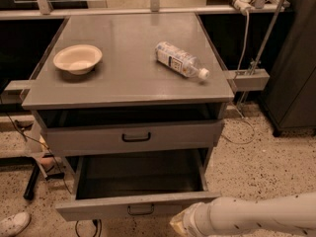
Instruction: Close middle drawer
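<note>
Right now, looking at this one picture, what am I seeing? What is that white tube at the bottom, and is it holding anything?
A single camera looks down at a grey cabinet; I cannot tell where the camera is mounted. The white tube is the robot's arm, reaching in from the right along the bottom edge. Its hand is in view at the front of the open drawer, shut, with nothing to be seen in it. On the cabinet top are a pale bowl on the left and a plastic bottle lying on its side on the right. Below, the upper drawer stands slightly open, and the middle drawer is pulled far out and looks empty. The robot's job is to push that one shut.
</note>
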### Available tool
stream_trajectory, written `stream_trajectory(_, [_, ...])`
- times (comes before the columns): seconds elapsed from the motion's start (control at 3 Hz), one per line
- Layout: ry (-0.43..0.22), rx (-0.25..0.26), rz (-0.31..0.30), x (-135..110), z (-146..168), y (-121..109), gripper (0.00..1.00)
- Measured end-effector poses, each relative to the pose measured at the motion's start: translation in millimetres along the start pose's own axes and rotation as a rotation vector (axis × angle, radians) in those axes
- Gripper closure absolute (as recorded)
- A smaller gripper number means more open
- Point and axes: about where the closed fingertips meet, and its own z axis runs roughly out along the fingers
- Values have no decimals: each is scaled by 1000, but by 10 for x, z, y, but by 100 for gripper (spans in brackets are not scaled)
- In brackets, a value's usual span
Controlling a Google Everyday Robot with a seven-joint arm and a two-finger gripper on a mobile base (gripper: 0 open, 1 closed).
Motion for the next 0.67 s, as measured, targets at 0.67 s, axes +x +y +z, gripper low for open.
stream_trajectory(0.67, [-44, 26, -63, -377, 199, -199, 100])
